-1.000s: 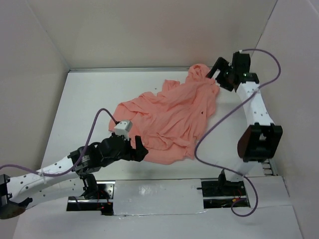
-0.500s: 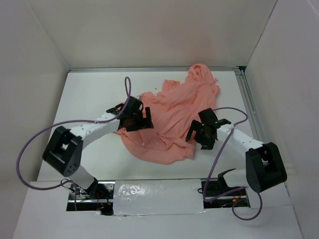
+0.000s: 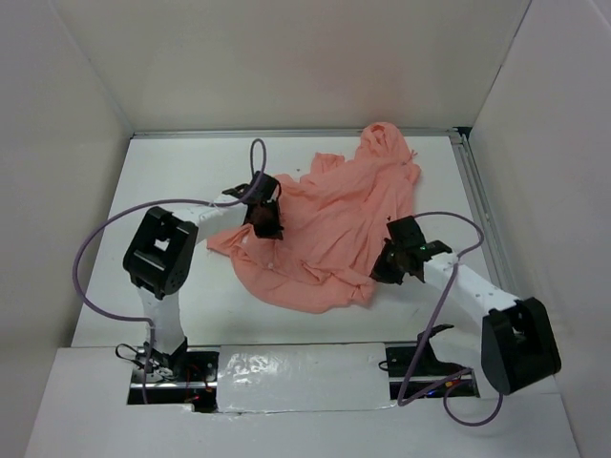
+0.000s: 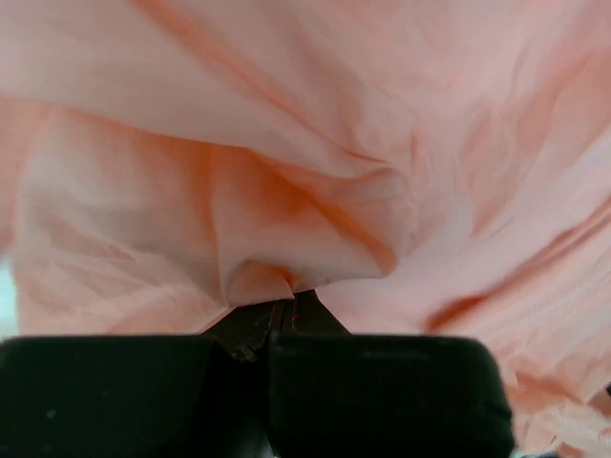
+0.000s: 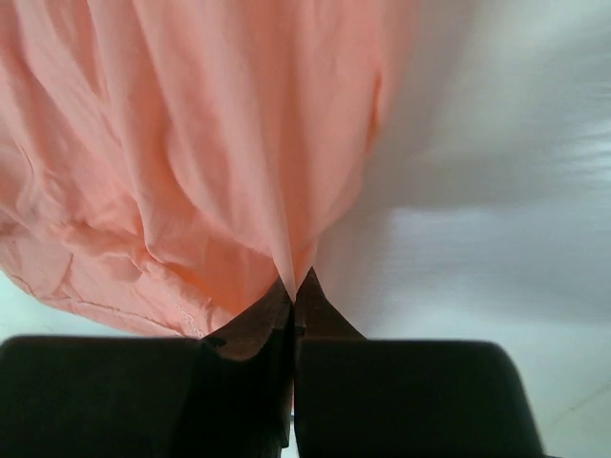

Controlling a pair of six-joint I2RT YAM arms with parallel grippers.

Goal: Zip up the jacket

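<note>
Where the white desk (image 3: 162,181) meets bare walls, the salmon jacket (image 3: 334,224) lies crumpled across its middle and far right. The left fingers (image 3: 264,224) bite a fold in its left part and the right fingers (image 3: 387,267) its right edge, with purple cables (image 3: 434,214) looping beside them.

At the left wrist, the left fingers (image 4: 284,310) are clenched on a fold of jacket (image 4: 315,143).

At the right wrist, the right fingers (image 5: 294,296) pinch another fold, with bare desk (image 5: 477,191) to the right.
</note>
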